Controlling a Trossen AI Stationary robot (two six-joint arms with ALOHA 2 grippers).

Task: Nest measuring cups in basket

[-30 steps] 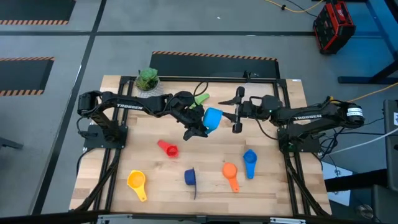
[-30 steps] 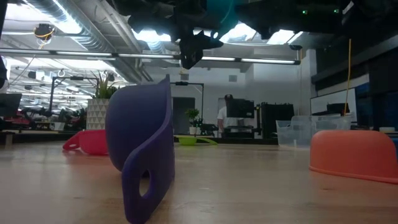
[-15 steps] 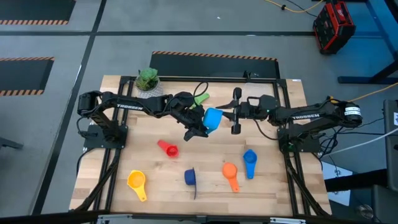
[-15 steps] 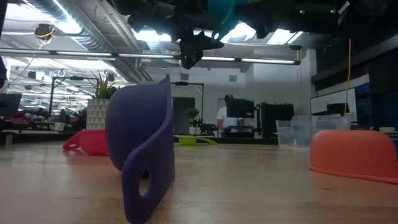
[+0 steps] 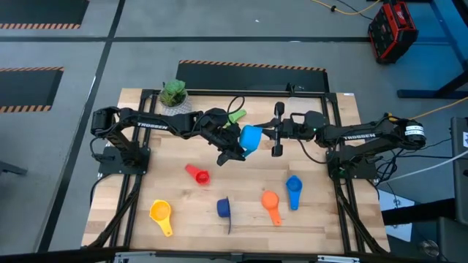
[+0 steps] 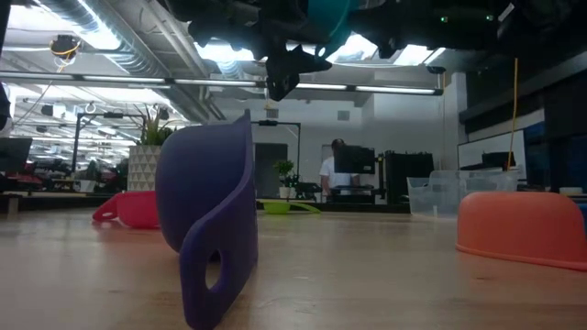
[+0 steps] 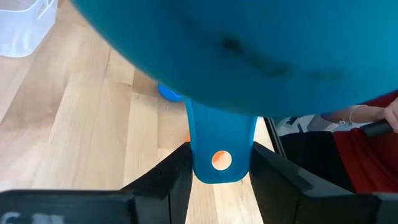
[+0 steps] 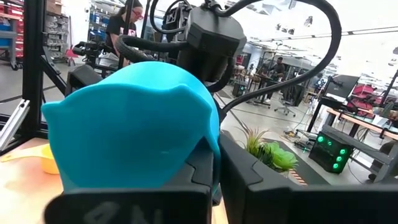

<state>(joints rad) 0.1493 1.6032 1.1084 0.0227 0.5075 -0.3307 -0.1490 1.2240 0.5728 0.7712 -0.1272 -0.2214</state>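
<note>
left gripper [image 5: 235,150] up over the middle of the table, fingers pinched on the flat handle of the light blue cup [image 5: 250,139]; left wrist view shows the handle between the two dark fingers [image 7: 165,180], bowl filling the frame. right gripper [image 5: 265,136] meets it from the other side, fingers closed together on the rim of the same cup, seen close in the right wrist view [image 8: 134,134]. cup held in the air between both grippers, off the wood.

count of cups: seven in all. one light blue, held. six on the table [image 5: 322,223]: green cup [image 5: 236,115] just behind the left gripper, red cup [image 5: 197,174] below and to its left side, yellow cup [image 5: 161,215] farther out toward the front corner, dark blue cup [image 5: 224,208] tipped on its edge near the front, orange cup [image 5: 270,203] and blue cup [image 5: 293,190] side by side beneath the right arm.

one clear tub [image 7: 22,28] on the table, seen in the left wrist view beyond the held cup. one potted plant [image 5: 174,93] at the back corner behind the left arm.

low view: dark blue cup [image 6: 209,229] stands large in front, blocking much of the table. a person [image 6: 330,170] in the room beyond.
</note>
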